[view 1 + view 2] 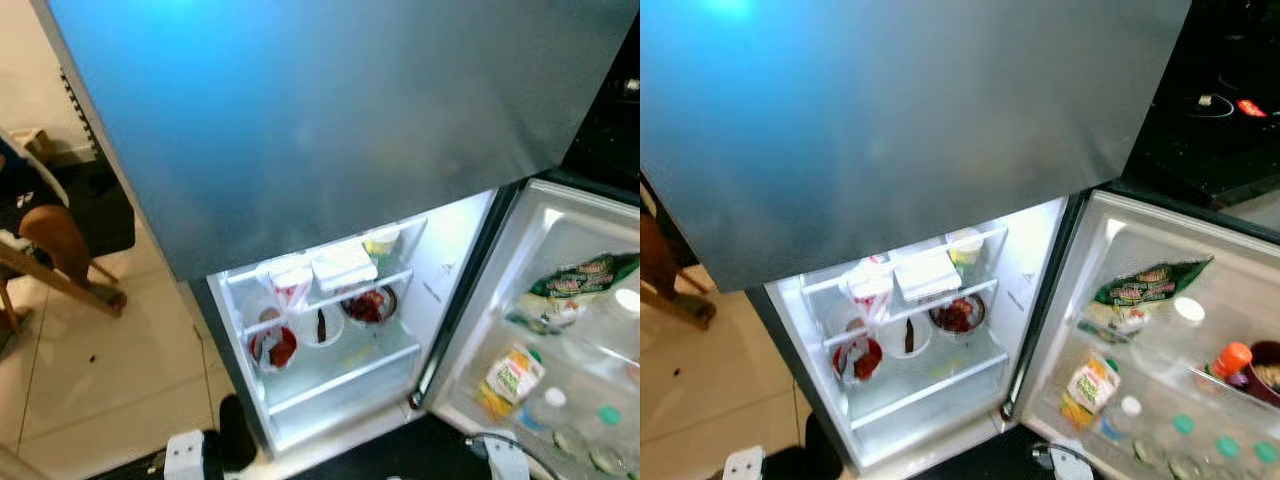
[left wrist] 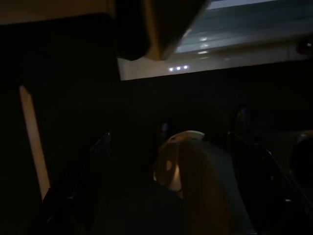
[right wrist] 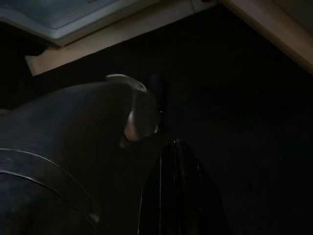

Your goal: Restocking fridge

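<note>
The fridge (image 1: 330, 330) is seen lit with its lower door (image 1: 1160, 360) swung open, two shelves inside carrying three bowls and a white box (image 1: 343, 265), while whether either idle gripper is open or closed cannot be told.

printed green packet (image 1: 1150, 282) and juice carton (image 1: 1087, 387) in fridge door, lettering too blurred to read
</note>
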